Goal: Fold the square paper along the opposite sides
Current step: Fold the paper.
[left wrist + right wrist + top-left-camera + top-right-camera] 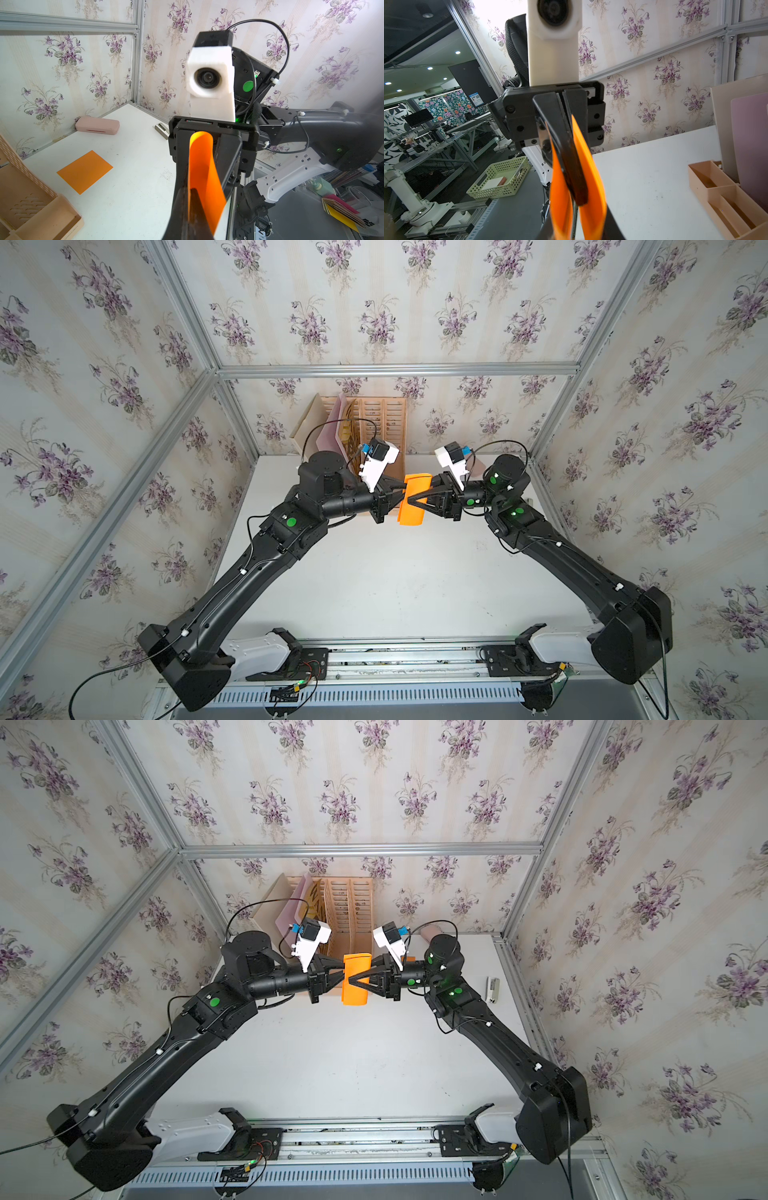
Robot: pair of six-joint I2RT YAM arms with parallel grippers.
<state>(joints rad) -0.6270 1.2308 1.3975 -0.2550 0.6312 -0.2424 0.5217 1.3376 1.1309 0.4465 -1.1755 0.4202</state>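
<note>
You can cleanly separate the orange paper [417,483] from the second orange sheet [85,172] in the top views. The lifted one is clear of the one lying flat on the surface [135,187], and both sets of fingertips meet at the lifted one. Your left fingers [196,209] run off the frame edge in their wrist view, but they are closed tight on one leaf of the paper, which hangs in the air between the arms. Your right fingers [230,153] stand a narrow gap apart with the curled paper looped between them. Whether they actually press it you cannot tell, as their tips are cut off in their own wrist view.
</note>
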